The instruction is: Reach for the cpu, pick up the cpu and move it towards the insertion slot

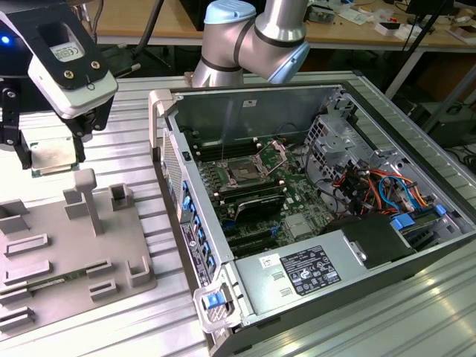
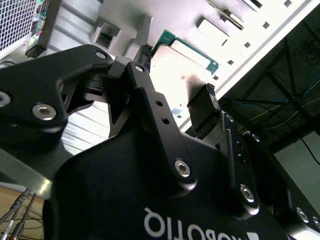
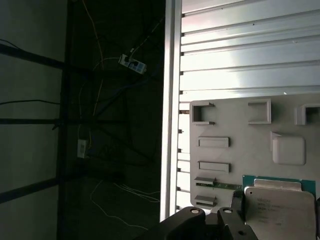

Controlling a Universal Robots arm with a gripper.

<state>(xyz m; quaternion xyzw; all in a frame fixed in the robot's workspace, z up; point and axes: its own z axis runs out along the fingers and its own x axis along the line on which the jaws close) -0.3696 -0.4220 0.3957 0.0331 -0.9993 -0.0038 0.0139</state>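
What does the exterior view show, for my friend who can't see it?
The gripper holds the cpu above a grey tray at the exterior view's left. At the view's right sits an open computer with the insertion slot inside.

Power supply label point(image 1: 310, 270), lower centre: print unreadably small. Upside-down white logo lettering point(image 2: 195, 225) on gripper point(image 2: 176, 75). cpu point(image 3: 282, 212) markings illegible.

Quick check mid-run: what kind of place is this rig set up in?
Probably a robotics lab or workshop bench for PC assembly: an open computer case lies on a ribbed aluminium table, a grey fixture tray beside it, cluttered desks behind. The gripper holds the cpu by the tray.
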